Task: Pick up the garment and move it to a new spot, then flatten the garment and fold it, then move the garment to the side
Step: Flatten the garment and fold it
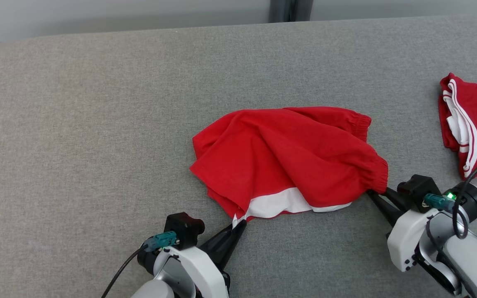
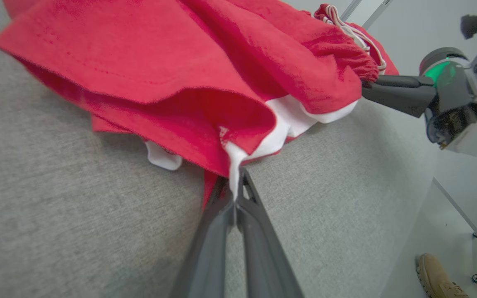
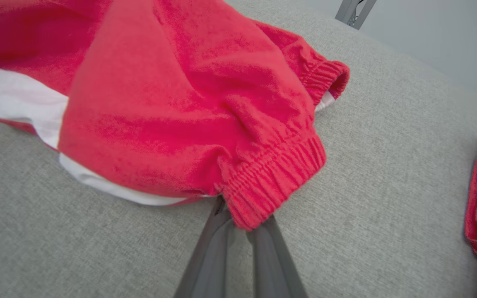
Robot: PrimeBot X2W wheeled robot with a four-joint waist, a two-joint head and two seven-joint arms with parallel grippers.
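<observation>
Two-armed robot takes hold of a crumpled red garment [image 1: 288,157] lying mid-way across the grey tabletop [image 1: 97,124], nearer the robot's edge than the far one. The left gripper [image 1: 240,225] is pinched tight on a white-trimmed corner at the garment's near-left hem. In the left wrist view a strip of white fabric runs straight down btwn its two fingers, w/ no gap showing. The right gripper [image 1: 373,193] is clamped on the gathered elastic band at the near-right end, the ribbed edge draped over its fingertips in the right wrist view. The holds sit at opposite ends of the near edge, prob. so the cloth hangs spread btwn the arms when raised instead of bunching, a head start on the flattening to come. Garment is not yet off the surface: most of it rests in loose folds, white lining peeking out along the underside. A second red garment [image 1: 470,124] w/ white stripes lies well apart at the robot's right, likely the "side" pile, so any lift needs to keep clear of it. A person's tan boot [image 2: 437,275] stands on the floor beyond the tabletop's edge. Step in hand, by the look of it: the first pick-up; move, flatten and fold are all to do.
</observation>
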